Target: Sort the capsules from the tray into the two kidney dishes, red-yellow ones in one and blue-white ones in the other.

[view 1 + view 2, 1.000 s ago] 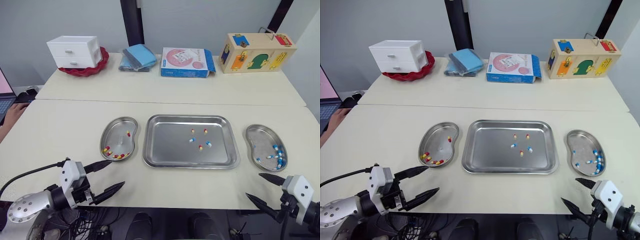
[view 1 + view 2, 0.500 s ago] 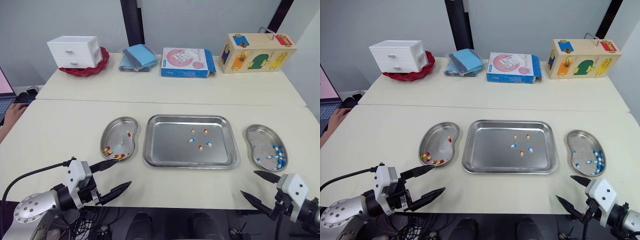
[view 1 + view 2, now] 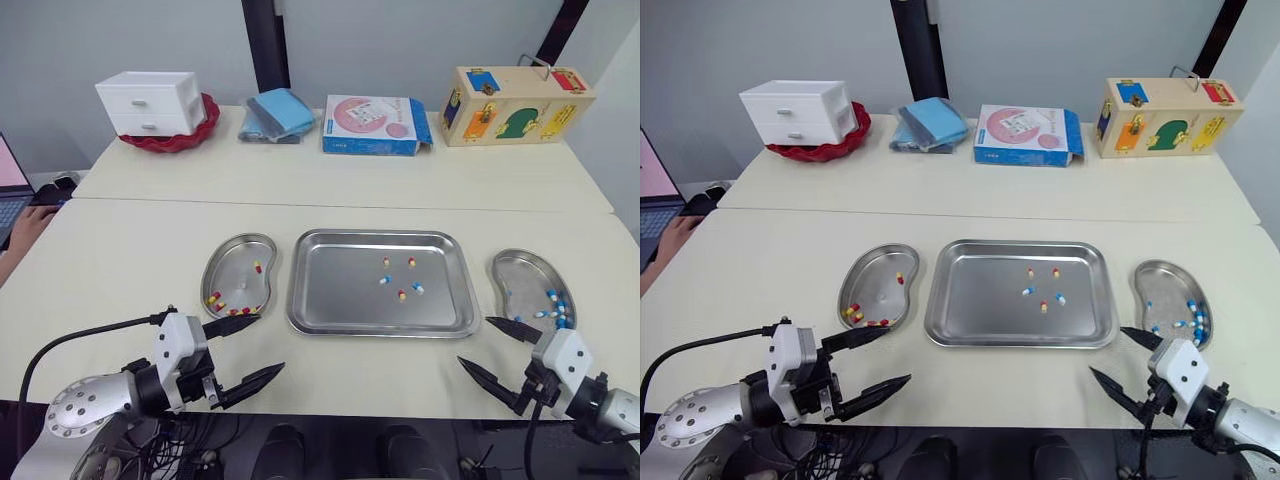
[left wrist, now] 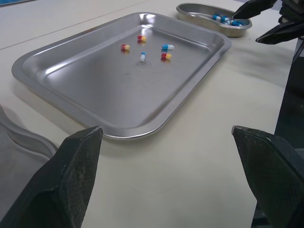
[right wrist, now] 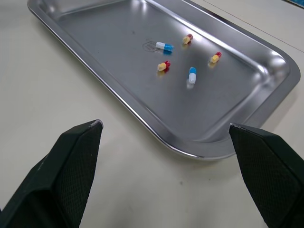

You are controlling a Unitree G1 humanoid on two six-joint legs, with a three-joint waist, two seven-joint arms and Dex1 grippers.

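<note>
Tray: rectangular polished steel with rounded corners and a raised rim, lying flat at the middle of the pale counter. It holds five loose capsules scattered right of its centre, three of them red and yellow, two blue and white, none touching. Left kidney dish: bean-shaped steel, just beside the tray's left rim but apart from it. It holds several red-yellow capsules, most gathered at the near end and one alone toward the far side. Right kidney dish: same form, right of the tray. It holds blue-white capsules bunched along its right wall. Left gripper: at the counter's near edge, just near of the left dish, jaws released and spread wide with nothing between them. Right gripper: at the near edge between the tray's near-right corner and the right dish, jaws likewise released and holding nothing.
</note>
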